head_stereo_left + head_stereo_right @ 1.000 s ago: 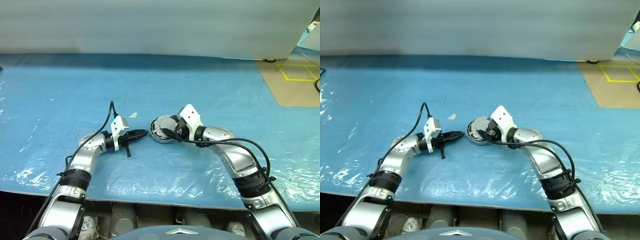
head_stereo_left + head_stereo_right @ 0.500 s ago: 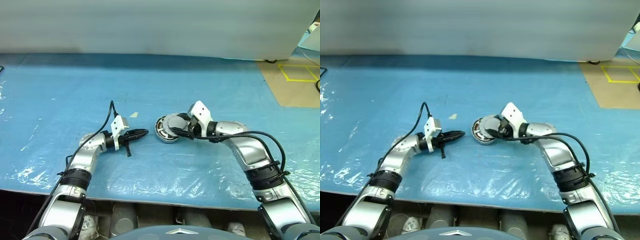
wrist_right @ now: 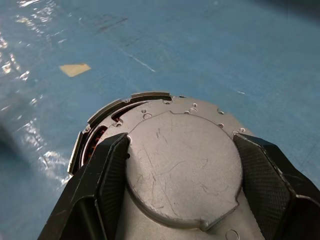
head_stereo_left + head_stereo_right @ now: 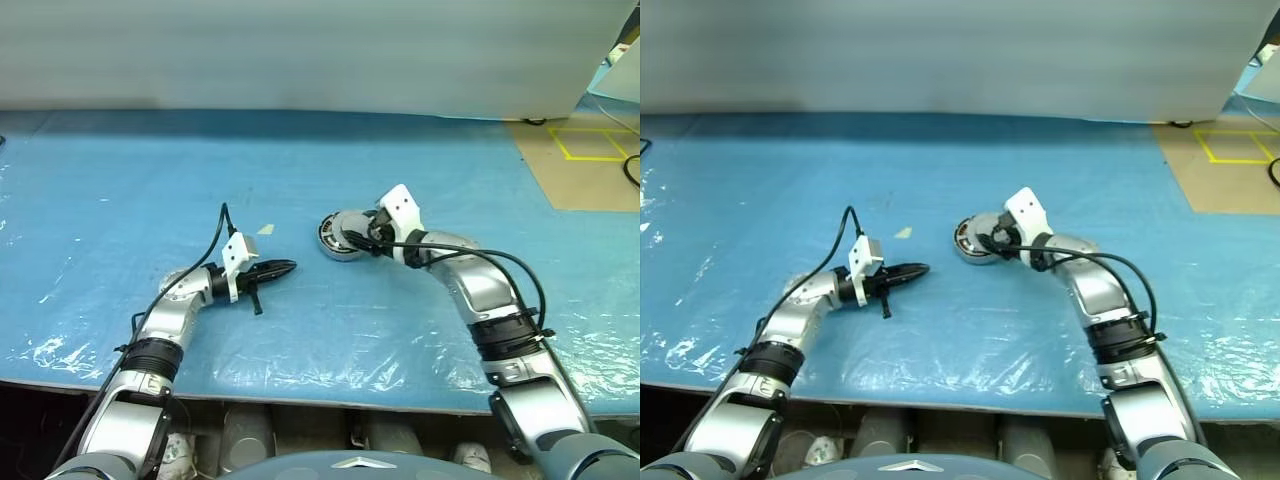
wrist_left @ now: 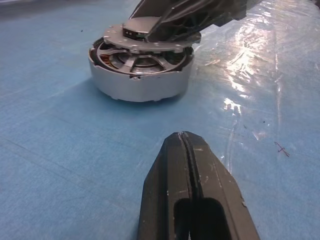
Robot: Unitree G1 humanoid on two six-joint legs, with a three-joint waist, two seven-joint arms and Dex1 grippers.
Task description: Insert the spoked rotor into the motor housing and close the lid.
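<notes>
A blue plastic sheet point(image 4: 330, 330), glossy and wrinkled at the near edge, is spread over the table. On it the left gripper point(image 4: 285, 268) is held level with its fingers pressed together, empty. Just beyond, the right gripper point(image 3: 180, 165) is clamped across the lid point(image 3: 182, 160), which is held tilted and off-centre on the motor housing point(image 5: 140, 82); the spoked rotor point(image 5: 131, 59) is seated inside. A small tan scrap point(image 4: 265, 229) lies nearby. Farther off, a pale wall point(image 4: 300, 50) and brown floor with yellow tape point(image 4: 585, 145) are seen. Since a second ago, housing and right gripper have been shifted away and rightward.
</notes>
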